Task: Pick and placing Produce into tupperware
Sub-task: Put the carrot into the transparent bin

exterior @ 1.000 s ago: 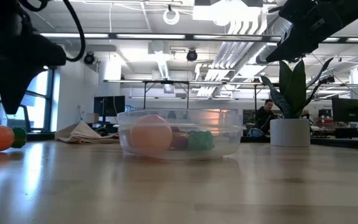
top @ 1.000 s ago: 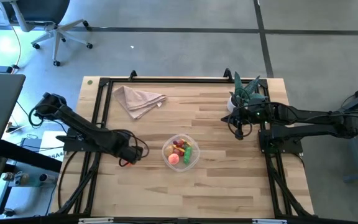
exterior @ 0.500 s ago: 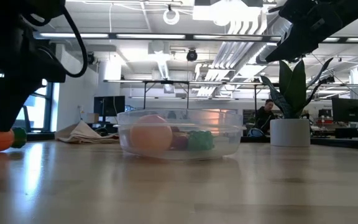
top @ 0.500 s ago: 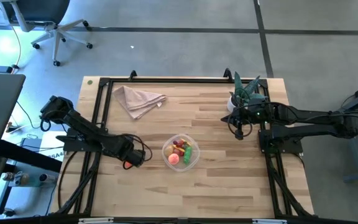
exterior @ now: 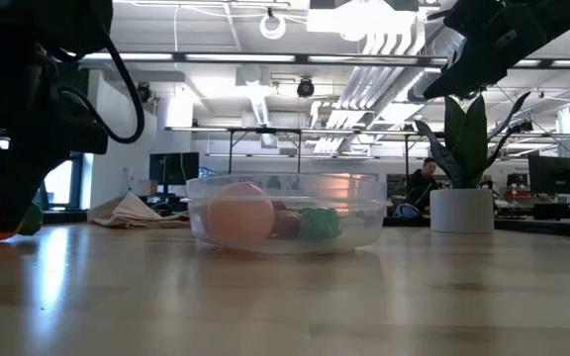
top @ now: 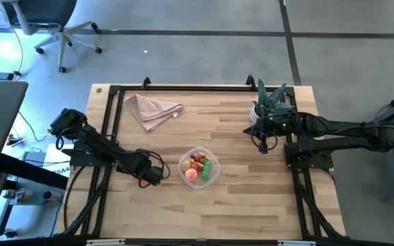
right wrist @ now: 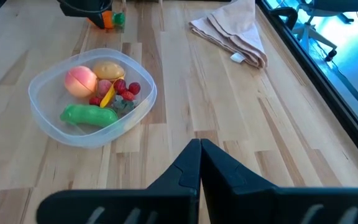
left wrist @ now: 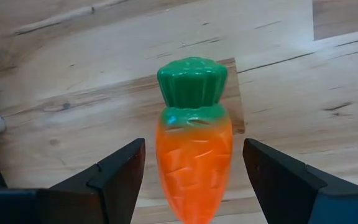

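beside the tupperware (top: pixel 199 167), left fingers (left wrist: pixel 114 174) spread astride the carrot (left wrist: pixel 193 146), not touching.

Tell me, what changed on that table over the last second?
The left end effector lowered toward the table beside the clear round plastic tupperware, and its open fingers now straddle the orange toy carrot with the green top, not yet closed on it. The carrot lies where it did. The right end effector stayed shut near the potted plant; the tupperware's produce and the beige cloth napkin are unchanged.
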Controlling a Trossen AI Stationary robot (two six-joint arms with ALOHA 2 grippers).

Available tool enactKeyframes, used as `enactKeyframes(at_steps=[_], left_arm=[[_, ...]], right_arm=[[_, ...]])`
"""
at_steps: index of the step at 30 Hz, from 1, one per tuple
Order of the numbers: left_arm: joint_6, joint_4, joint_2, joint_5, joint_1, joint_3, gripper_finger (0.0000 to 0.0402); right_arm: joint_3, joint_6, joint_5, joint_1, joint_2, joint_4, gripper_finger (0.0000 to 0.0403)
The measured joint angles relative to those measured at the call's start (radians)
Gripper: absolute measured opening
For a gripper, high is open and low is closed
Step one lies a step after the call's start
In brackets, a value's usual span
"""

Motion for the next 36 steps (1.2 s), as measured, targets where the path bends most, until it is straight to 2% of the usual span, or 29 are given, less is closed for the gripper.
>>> enactKeyframes(at_steps=[7,13,22,25,32,36], left_arm=[[0.007,0.002,-0.001,-0.006,0.0,-0.005,0.0262],[0.01,0.079,-0.004,-0.003,0.0,-0.059,0.0262],[0.024,0.078,-0.004,-0.015,0.0,-0.06,0.0259],[0.025,0.08,-0.004,-0.022,-0.001,-0.06,0.0243],[-0.007,0.088,-0.003,-0.027,-0.001,-0.061,0.0175],[-0.019,0.082,-0.003,-0.029,-0.001,-0.061,0.0157]], right_arm=[[0.0,0.0,0.0,0.0,0.0,-0.001,0.0],[0.0,0.0,0.0,0.0,0.0,-0.001,0.0],[0.0,0.0,0.0,0.0,0.0,0.0,0.0],[0.0,0.0,0.0,0.0,0.0,0.0,0.0],[0.0,0.0,0.0,0.0,0.0,0.0,0.0],[0.0,0.0,0.0,0.0,0.0,0.0,0.0]])
